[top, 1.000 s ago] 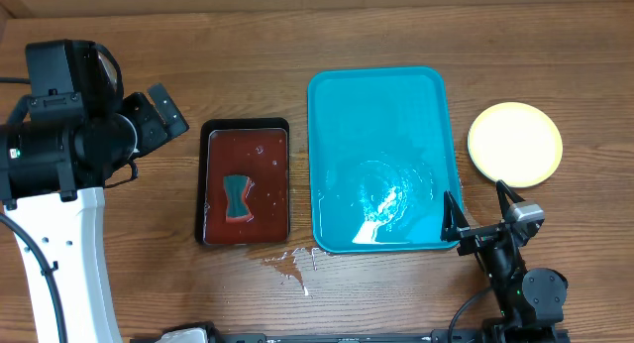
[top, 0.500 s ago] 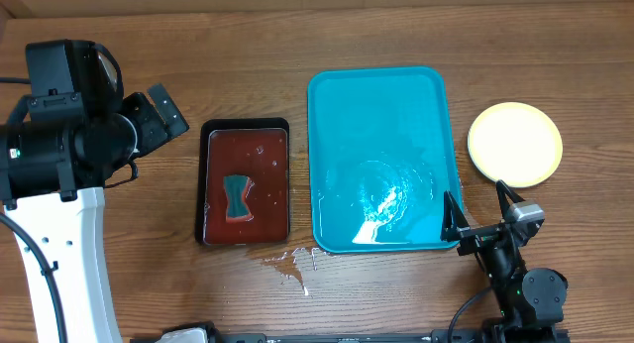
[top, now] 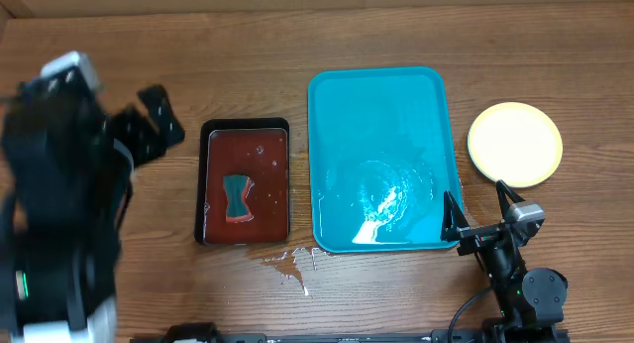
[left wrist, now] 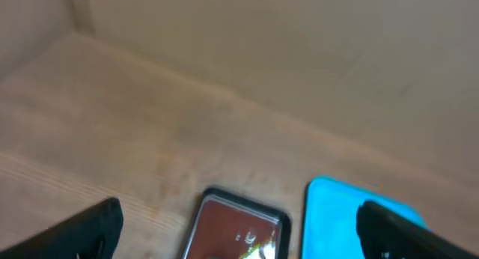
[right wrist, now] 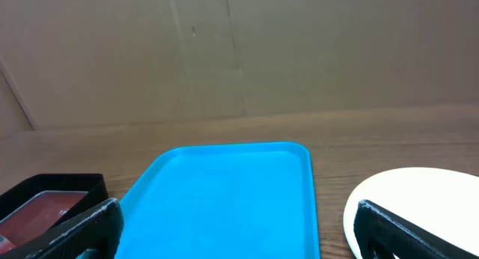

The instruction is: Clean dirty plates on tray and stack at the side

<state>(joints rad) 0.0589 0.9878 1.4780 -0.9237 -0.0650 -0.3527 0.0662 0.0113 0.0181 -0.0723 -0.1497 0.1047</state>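
Glossy turquoise tray, rounded corners, wet sheen, mid-desk; the plates show as one pale-yellow disc just right of it. Left claw spread wide, empty. Right claw spread wide at the tray's near-right corner, empty

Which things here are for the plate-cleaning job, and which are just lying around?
For the job:
- turquoise tray, wet-looking, no plates on it
- yellow-green plate on the table beside the tray
- sponge, probably the wiper

Just lying about:
- black tray with a red bottom, holding the sponge
- small spill on the wood
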